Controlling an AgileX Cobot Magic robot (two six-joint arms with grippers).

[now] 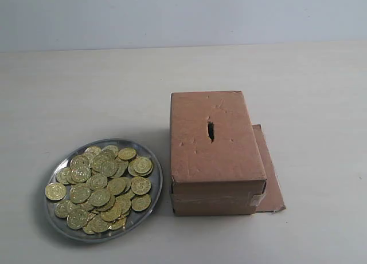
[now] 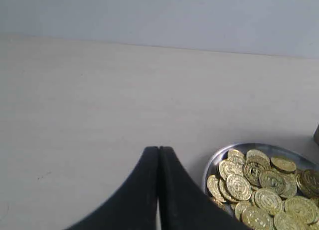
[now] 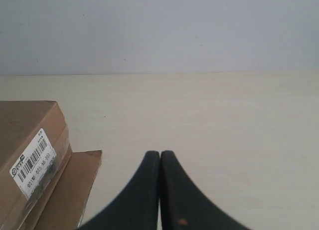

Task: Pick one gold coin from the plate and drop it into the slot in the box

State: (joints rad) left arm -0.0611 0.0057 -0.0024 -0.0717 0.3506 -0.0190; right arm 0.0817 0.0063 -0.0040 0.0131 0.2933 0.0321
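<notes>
On the plate [image 1: 155, 184], coins [image 1: 100, 189] lay heaped: light, stiff, slick. We judged the rim coin [image 1: 55, 190] best pinched edgewise. We noted left gripper [image 2: 158, 155] and right gripper [image 3: 159, 157] clenched, empty.

On your left gripper [image 2: 158, 151] you see two smooth matte-black fingers [image 2: 142, 190]. Each is broad at the base and curves in to a narrow rounded tip, and a thin pale seam runs between them. Your right gripper [image 3: 159, 155] has the same black, horn-shaped fingers [image 3: 137, 200]. One of them carries a small orange-brown speck [image 3: 182, 221] near its base.
</notes>
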